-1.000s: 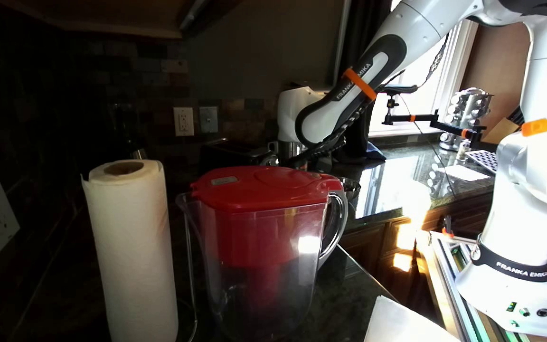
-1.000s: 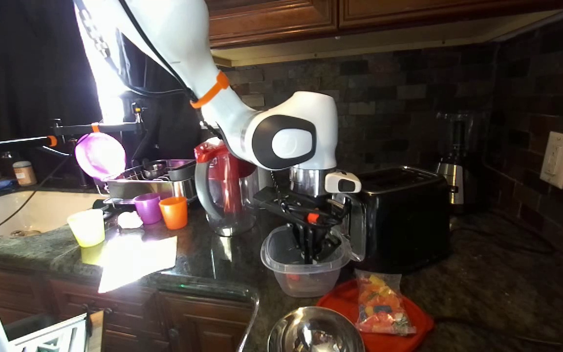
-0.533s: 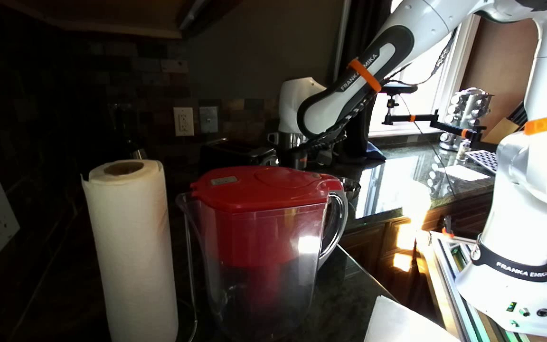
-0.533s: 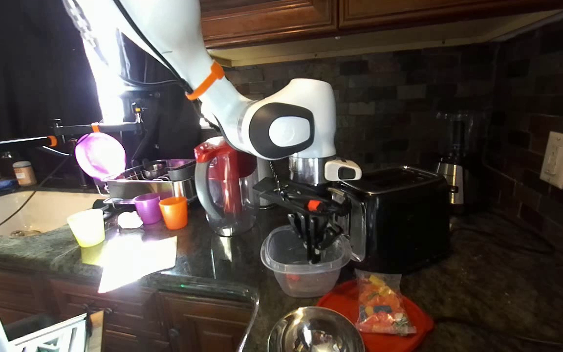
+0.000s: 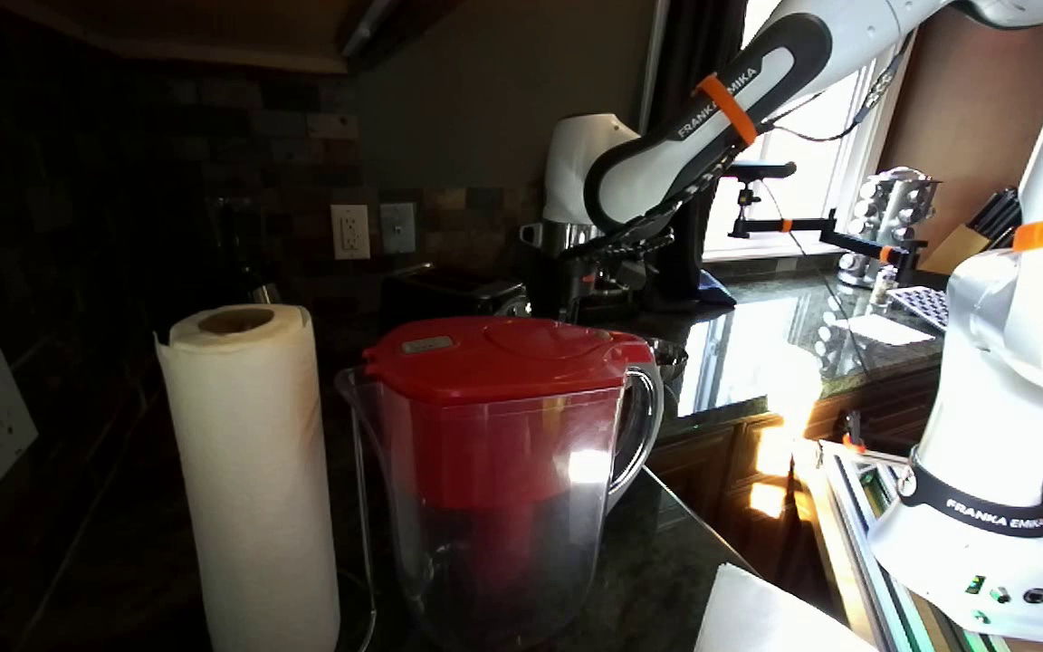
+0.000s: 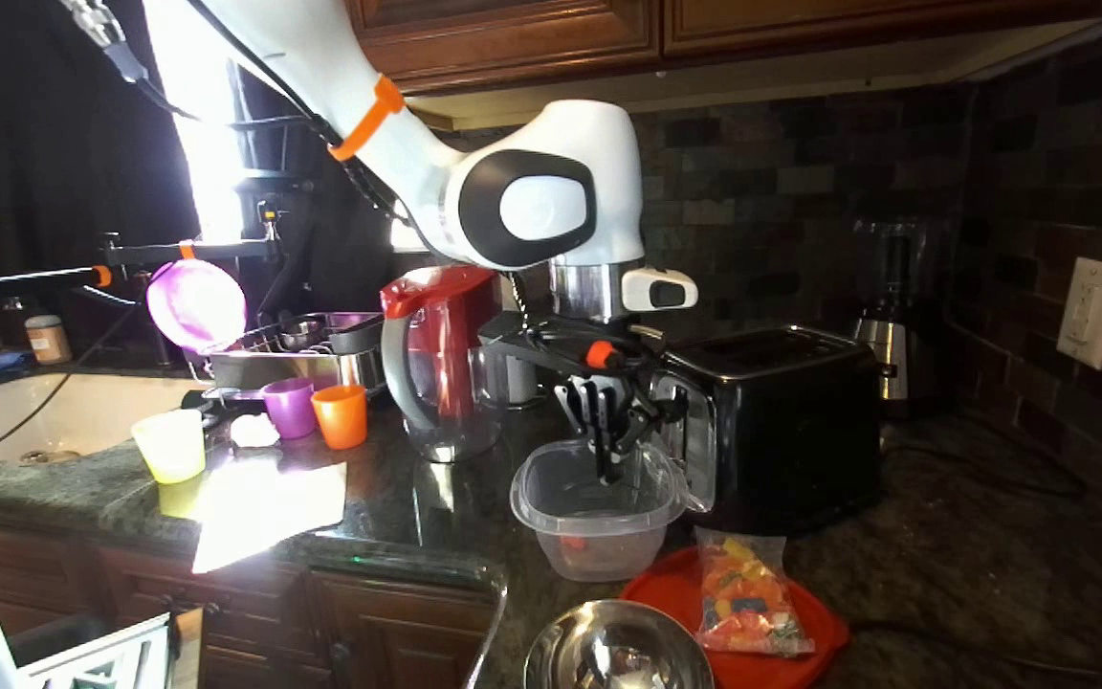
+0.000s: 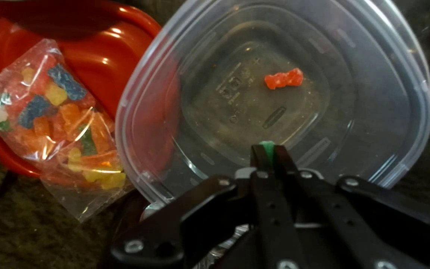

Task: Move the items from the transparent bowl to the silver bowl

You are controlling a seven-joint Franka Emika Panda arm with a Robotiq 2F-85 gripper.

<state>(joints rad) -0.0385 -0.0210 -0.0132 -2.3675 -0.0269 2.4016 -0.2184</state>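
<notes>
Claw [image 7: 269, 151]: pinched down to a thin gap, with a green gummy [image 7: 267, 145] caught between the fingertips, barely peeking out in the wrist view. It's hanging over the mouth of the clear bowl [image 6: 613, 555]; honestly can't tell if the tips sit below the rim.
Bowl spot: on the counter [image 6: 953, 574], just left of the black toaster [image 6: 781, 450].
Red gummy [image 7: 284, 78]: one, lying on the floor of that same bowl.
Silver bowl [image 6: 647, 622]: nearer than the clear one, cut off at the bottom of an exterior view, too much glare inside to make anything out.
Red dish [image 6: 819, 622]: near and right of the clear bowl, with a bag of mixed gummies [image 6: 750, 603] flopped across it, poking past the edge.
Pitcher [image 6: 446, 373]: red top, shows in both exterior views.
Cups: yellow cup [image 6: 170, 448], purple cup [image 6: 291, 410] and orange cup [image 6: 340, 417] over on the left, near the sink [image 6: 111, 394].
Paper towel roll [image 5: 250, 489]: standing upright just beside the pitcher.
</notes>
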